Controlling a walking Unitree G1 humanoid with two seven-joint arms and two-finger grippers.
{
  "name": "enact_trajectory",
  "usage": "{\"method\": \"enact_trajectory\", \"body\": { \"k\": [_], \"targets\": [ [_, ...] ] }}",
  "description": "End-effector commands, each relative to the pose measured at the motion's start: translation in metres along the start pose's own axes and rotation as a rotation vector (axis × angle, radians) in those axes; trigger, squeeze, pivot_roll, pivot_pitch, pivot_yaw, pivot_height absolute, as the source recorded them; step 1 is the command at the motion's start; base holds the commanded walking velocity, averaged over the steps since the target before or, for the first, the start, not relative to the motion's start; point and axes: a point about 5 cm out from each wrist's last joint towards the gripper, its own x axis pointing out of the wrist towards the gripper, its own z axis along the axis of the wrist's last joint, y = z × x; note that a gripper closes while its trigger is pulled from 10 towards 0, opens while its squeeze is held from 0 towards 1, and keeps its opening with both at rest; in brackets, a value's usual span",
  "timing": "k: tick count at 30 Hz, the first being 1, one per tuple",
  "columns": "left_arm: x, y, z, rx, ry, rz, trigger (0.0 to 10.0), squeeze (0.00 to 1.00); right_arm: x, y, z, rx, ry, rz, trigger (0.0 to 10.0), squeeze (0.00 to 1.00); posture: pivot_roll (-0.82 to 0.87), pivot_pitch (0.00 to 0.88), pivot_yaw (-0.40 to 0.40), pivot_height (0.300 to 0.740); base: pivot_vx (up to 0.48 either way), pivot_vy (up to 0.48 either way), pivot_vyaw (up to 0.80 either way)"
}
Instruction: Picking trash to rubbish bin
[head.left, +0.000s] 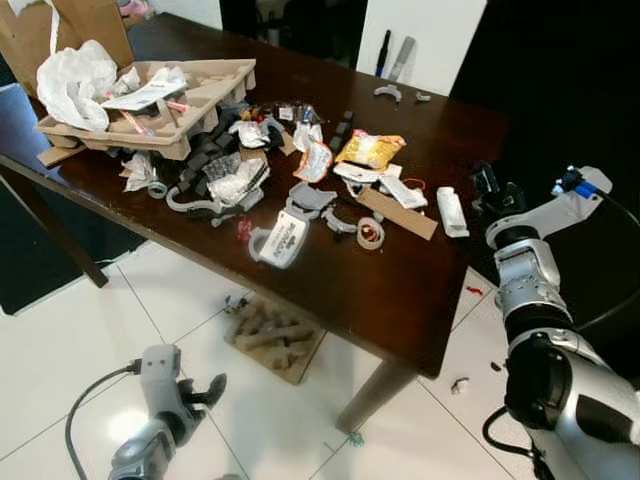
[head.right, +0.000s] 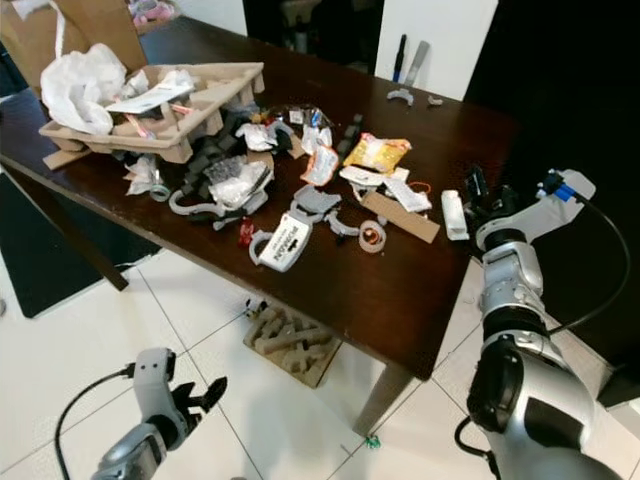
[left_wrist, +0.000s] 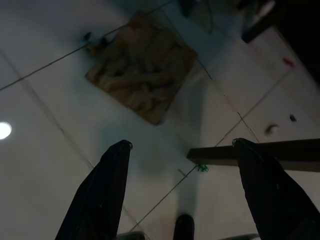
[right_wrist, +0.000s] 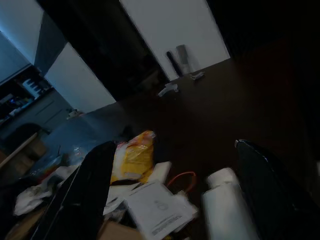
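Dark wooden table (head.left: 400, 290) carried the trash spread: a moulded pulp tray (head.left: 200, 95) with a crumpled white bag (head.left: 75, 80) at the far left end, grey and black scraps beside it, a yellow snack wrapper (head.left: 370, 148) near the middle, a cardboard strip (head.left: 398, 213), and a white tube (head.left: 452, 212) toward the right edge. Right gripper (head.left: 487, 190) hovered well above the table just beside the white tube, fingers spread wide, nothing between them; the right wrist view showed the tube (right_wrist: 225, 200) lying between the two black fingers (right_wrist: 82, 195), with the yellow wrapper (right_wrist: 134, 157) and printed paper beyond, dim. Left gripper (head.left: 205, 392) hung low over the white tiled floor (head.left: 60, 350), fingers parted and empty. Left wrist view looked down at a brown pulp piece (left_wrist: 142, 75) on the tiles under the table, plus small specks of litter near a table leg (left_wrist: 260, 152). Head views showed that same piece (head.left: 275, 335) under the table.
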Motion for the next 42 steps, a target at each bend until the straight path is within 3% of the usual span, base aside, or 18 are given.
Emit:
{"method": "enact_trajectory", "body": {
  "k": [1, 12, 21, 27, 34, 40, 42],
  "targets": [
    [-0.005, 0.002, -0.008, 0.003, 0.026, 0.000, 10.0, 0.00, 0.002, 0.002, 0.001, -0.003, -0.001, 0.017, 10.0, 0.00, 0.21, 0.113, -0.050, 0.740, 0.341, 0.000, 0.00],
    [-0.003, -0.001, -0.007, 0.023, 0.026, -0.016, 10.0, 0.00, 0.005, 0.008, 0.002, -0.013, 0.005, 0.072, 10.0, 0.00, 0.21, 0.111, -0.051, 0.740, 0.347, 0.000, 0.00],
    [0.001, -0.008, -0.005, 0.072, 0.051, -0.067, 10.0, 0.00, 0.007, 0.013, 0.006, -0.090, 0.024, 0.150, 10.0, 0.00, 0.21, 0.111, -0.051, 0.740, 0.000, -0.073, 0.00],
    [0.003, -0.010, -0.005, 0.079, 0.054, -0.077, 10.0, 0.00, 0.008, 0.022, 0.007, -0.179, 0.061, 0.279, 10.0, 0.00, 0.20, 0.117, -0.051, 0.740, 0.129, -0.302, 0.00],
    [-0.005, -0.001, -0.013, 0.083, 0.097, -0.036, 10.0, 0.00, 0.004, 0.035, 0.000, -0.282, 0.128, 0.454, 10.0, 0.00, 0.20, 0.117, -0.051, 0.740, 0.000, 0.000, 0.00],
    [-0.021, 0.013, -0.031, 0.044, 0.158, 0.044, 10.0, 0.00, 0.001, 0.052, -0.006, -0.349, 0.187, 0.650, 10.0, 0.00, 0.20, 0.117, -0.051, 0.740, 0.000, 0.000, 0.00],
    [-0.030, 0.021, -0.040, 0.012, 0.184, 0.090, 10.0, 0.00, -0.001, 0.059, -0.010, -0.425, 0.230, 0.722, 10.0, 0.00, 0.20, 0.117, -0.051, 0.740, 0.000, 0.000, 0.00]
  ]
}}
